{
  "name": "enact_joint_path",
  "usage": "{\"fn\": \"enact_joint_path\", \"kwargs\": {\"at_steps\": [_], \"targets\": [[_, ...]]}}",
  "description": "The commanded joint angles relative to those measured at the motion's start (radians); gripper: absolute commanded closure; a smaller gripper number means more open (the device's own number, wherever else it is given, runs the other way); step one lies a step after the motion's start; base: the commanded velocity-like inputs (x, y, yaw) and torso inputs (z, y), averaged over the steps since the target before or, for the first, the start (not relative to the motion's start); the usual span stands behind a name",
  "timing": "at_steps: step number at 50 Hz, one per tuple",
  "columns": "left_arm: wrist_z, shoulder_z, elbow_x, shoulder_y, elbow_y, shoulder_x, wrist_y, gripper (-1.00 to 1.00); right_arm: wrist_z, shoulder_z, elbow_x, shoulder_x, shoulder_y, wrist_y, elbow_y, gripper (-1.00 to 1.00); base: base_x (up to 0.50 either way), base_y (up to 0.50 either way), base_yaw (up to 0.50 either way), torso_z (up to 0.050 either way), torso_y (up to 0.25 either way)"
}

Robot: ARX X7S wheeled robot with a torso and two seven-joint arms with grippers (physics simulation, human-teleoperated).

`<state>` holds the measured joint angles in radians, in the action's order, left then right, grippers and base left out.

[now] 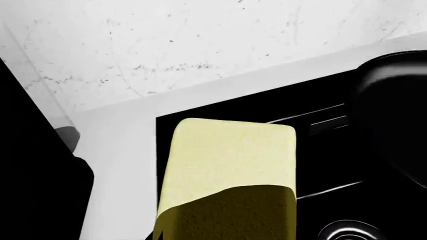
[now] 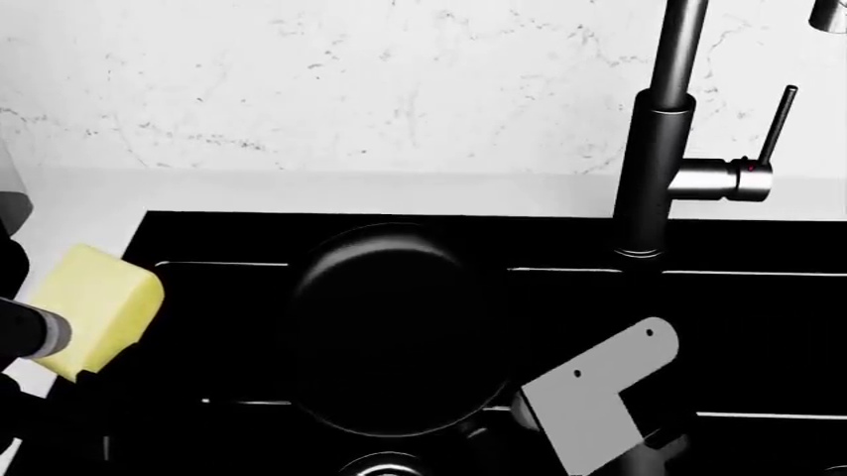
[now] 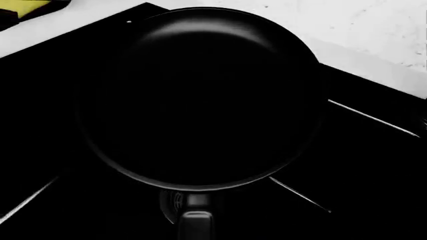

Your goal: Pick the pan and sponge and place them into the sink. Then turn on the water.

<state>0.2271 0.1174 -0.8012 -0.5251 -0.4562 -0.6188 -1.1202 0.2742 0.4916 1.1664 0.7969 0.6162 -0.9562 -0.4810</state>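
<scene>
The black pan (image 2: 397,327) hangs over the left basin of the black sink (image 2: 741,327). My right gripper (image 2: 510,424) is shut on its short handle (image 3: 197,222), and the pan (image 3: 200,95) fills the right wrist view. My left gripper (image 2: 60,342) is shut on the pale yellow sponge (image 2: 95,302) and holds it over the sink's left rim. The sponge (image 1: 230,165) fills the left wrist view, where the fingers are hidden and the pan (image 1: 393,105) shows beside it. The dark grey tap (image 2: 656,149) with its thin side lever (image 2: 775,124) stands behind the sink; no water runs.
A white marbled counter and back wall (image 2: 331,89) surround the sink. Round ribbed drains show in the basin floor (image 1: 350,231). My right arm's grey bracket (image 2: 609,397) hangs over the sink's middle, in front of the tap.
</scene>
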Motion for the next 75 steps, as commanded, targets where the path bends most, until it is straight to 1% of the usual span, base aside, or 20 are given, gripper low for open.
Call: {"fn": "enact_joint_path", "kwargs": {"at_steps": [1,5,26,47,59,74,75], "targets": [[0.01,-0.002,-0.006,-0.002,0.005,-0.002,0.006,1.0,-0.123,0.084,-0.106,-0.045,0.057,0.002,-0.008,1.0,0.0,0.0,0.0,0.0,0.0],[0.012,-0.003,-0.008,-0.003,0.006,-0.003,0.006,1.0,-0.157,0.133,-0.148,-0.06,0.059,0.002,0.007,1.0,0.0,0.0,0.0,0.0,0.003],[0.008,-0.005,-0.016,0.002,0.005,-0.013,0.013,1.0,-0.222,0.272,-0.272,-0.171,0.052,0.035,0.131,1.0,0.0,0.0,0.0,0.0,0.001],[0.0,0.005,-0.01,0.017,0.018,-0.017,0.035,1.0,-0.342,0.357,-0.365,-0.269,0.014,0.15,0.382,1.0,0.0,0.0,0.0,0.0,0.001],[0.003,0.012,-0.011,0.018,0.016,-0.015,0.037,1.0,-0.372,0.396,-0.394,-0.297,-0.011,0.18,0.444,1.0,0.0,0.0,0.0,0.001,0.001],[0.001,0.013,-0.014,0.023,0.018,-0.021,0.044,1.0,-0.372,0.401,-0.4,-0.306,-0.013,0.186,0.471,1.0,0.0,0.0,0.0,0.001,0.001],[0.001,0.011,-0.015,0.025,0.017,-0.022,0.045,1.0,-0.371,0.399,-0.398,-0.306,-0.013,0.184,0.471,-1.0,0.0,0.0,0.0,0.0,0.0]]}}
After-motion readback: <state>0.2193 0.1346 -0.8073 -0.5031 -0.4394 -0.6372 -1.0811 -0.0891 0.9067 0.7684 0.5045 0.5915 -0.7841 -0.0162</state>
